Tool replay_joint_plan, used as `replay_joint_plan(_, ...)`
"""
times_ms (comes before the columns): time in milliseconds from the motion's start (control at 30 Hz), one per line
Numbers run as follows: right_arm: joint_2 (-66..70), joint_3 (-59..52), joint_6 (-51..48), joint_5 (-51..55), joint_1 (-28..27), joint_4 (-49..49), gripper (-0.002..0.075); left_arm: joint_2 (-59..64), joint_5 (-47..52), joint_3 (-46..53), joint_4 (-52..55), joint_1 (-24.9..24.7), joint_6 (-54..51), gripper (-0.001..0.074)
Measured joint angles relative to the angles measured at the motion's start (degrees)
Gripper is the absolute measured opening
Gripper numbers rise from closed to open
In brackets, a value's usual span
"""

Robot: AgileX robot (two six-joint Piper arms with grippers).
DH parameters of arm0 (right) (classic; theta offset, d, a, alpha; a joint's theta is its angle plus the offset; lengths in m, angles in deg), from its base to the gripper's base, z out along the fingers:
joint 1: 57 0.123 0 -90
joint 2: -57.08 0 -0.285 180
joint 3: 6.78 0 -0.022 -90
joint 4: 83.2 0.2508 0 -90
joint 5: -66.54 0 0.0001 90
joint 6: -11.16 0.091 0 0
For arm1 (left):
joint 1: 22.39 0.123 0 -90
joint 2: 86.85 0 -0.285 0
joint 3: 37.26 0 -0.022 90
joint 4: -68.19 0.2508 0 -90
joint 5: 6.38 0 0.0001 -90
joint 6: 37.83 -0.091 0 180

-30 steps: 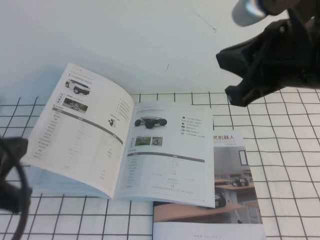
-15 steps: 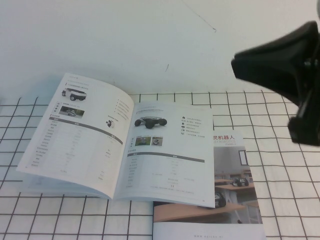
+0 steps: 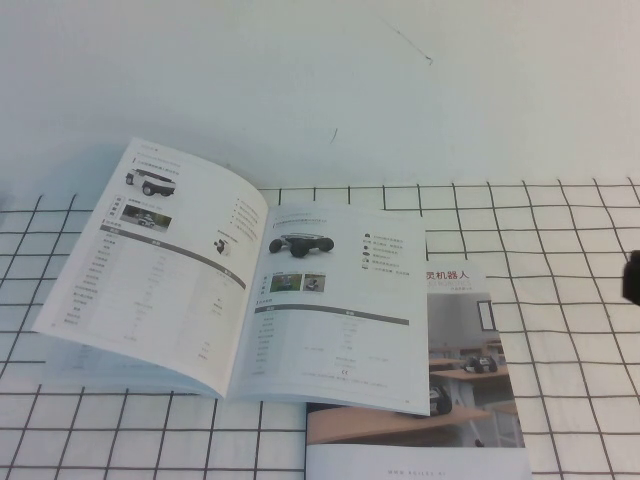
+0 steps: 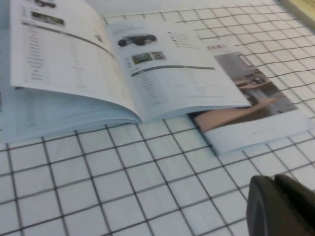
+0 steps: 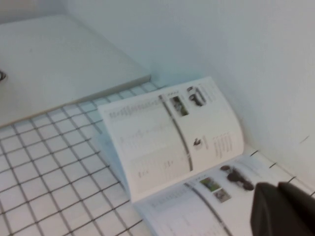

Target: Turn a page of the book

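Now the thin glossy white softcover book lies open on the grid-lined white tabletop, its right half overlapping a second booklet with a room photo and wooden desk on its cover. The left-hand leaf, the thin white sheet with a wheeled vehicle printed at its top, arches slightly above the stack beneath it; the right-hand page showing a single dark rover lies flat.

The right claw shows only as a dark shape at the edge of its own wrist view, up high off to the right of the book and touching nothing; its jaws are closed and hold nothing. In the high view only a dark sliver shows at the right border. The left claw hangs low over bare tabletop on the near side of the book, well apart from it; its jaws are closed.

To judge from the layout, no contact with a page is made yet. To do it well, the working claw should come to a free outer corner, lift a single sheet, and sweep it in an arc over the spine. The glossy paper will probably slip and cling to its neighbour, so a light touch near the edge suits best, without dragging the booklet underneath.
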Motion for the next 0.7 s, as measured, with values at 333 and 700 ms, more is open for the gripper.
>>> replay_joint_plan(333, -5.27, -13.78, 0.24, -14.71, 0.0, -2.19, 0.0001, -0.05, -19.88, 14.27, 14.01, 0.0, 3.49, -0.0003)
replay_joint_plan(700, -4.46, -17.09, 0.48, -16.16, 0.0, -2.32, 0.0001, 0.15, -33.36, 20.75, 15.52, 0.0, 4.09, -0.0003)
